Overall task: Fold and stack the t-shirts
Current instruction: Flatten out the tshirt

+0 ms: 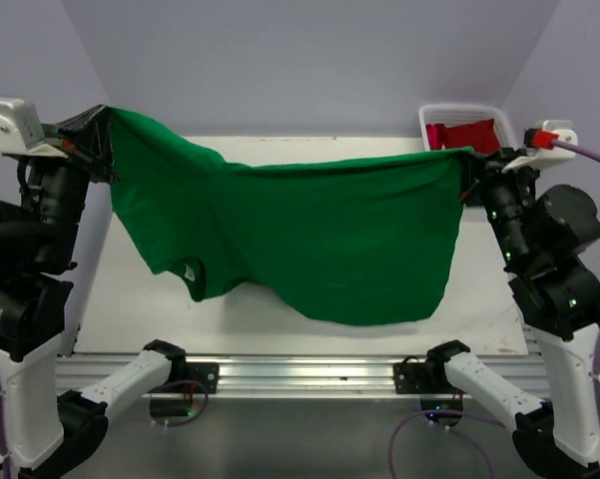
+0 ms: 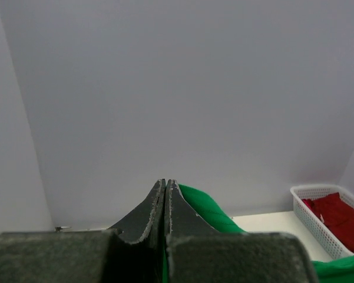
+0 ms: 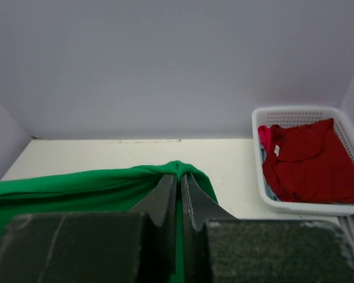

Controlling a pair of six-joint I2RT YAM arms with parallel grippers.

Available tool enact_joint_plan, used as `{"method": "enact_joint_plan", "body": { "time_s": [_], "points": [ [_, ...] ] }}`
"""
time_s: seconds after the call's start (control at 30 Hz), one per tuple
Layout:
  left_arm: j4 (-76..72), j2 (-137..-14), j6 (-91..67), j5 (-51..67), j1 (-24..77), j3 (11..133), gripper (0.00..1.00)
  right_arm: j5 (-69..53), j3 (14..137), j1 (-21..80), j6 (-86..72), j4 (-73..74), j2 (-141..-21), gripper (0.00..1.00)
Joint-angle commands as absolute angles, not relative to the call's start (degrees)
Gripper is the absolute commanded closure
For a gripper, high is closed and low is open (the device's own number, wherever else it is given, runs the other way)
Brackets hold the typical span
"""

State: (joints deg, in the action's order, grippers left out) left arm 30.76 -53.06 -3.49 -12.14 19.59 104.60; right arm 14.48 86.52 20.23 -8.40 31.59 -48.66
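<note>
Cloth is pinched in both claws. The left gripper (image 2: 165, 187) has its fingers pressed flat together with a fold of the green t-shirt (image 1: 309, 235) bunched against their right side. It is raised at the far left, above the table's (image 1: 130, 309) left edge. The right gripper (image 3: 179, 177) is likewise closed tight on a small hump of the same green cloth, and is held up at the far right, just in front of the white mesh basket (image 1: 461, 108).

Between the two grips the green t-shirt hangs stretched like a curtain over the table. Its long axis runs left to right across the full width, and its upper edge sags in the middle. The left end is held a little higher than the right. The neck opening, with a pale label inside, hangs low on the left side, and the wider body drapes down towards the near right. Whether the lowest edge touches the table cannot be told.

The red t-shirt (image 3: 309, 159) lies crumpled inside the basket at the table's far right corner, apart from the green one.
</note>
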Motion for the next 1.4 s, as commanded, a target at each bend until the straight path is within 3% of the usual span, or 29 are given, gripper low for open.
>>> {"method": "enact_joint_plan", "body": {
  "time_s": [0.0,0.33,0.47,0.57,0.8,1.13,1.37],
  "points": [
    [26.98,-54.75,-0.35,-5.46,18.63,109.24,1.00,15.82,89.03,20.13,-5.19,30.76,-52.03,1.00],
    [23.30,-56.86,-4.82,18.70,6.78,116.53,1.00,16.35,90.09,20.13,-2.55,28.92,-51.42,1.00],
    [18.03,-57.83,-11.23,27.14,-5.78,120.06,1.00,16.87,90.09,20.13,-1.67,28.74,-51.59,1.00],
    [10.48,-54.07,-19.06,33.39,-14.66,115.59,1.00,17.23,90.44,20.13,-1.14,28.65,-52.47,1.00],
    [12.04,-45.54,-18.10,31.99,-15.65,104.51,1.00,15.13,92.55,20.39,-0.44,29.01,-51.60,1.00],
    [12.83,-45.44,-21.36,34.63,-14.58,116.20,1.00,11.51,93.42,20.13,3.77,23.82,-39.81,1.00],
    [7.91,-49.12,-18.46,29.63,-14.77,96.98,1.00,17.83,90.18,20.13,3.52,21.36,-47.00,1.00]
  ]
}}
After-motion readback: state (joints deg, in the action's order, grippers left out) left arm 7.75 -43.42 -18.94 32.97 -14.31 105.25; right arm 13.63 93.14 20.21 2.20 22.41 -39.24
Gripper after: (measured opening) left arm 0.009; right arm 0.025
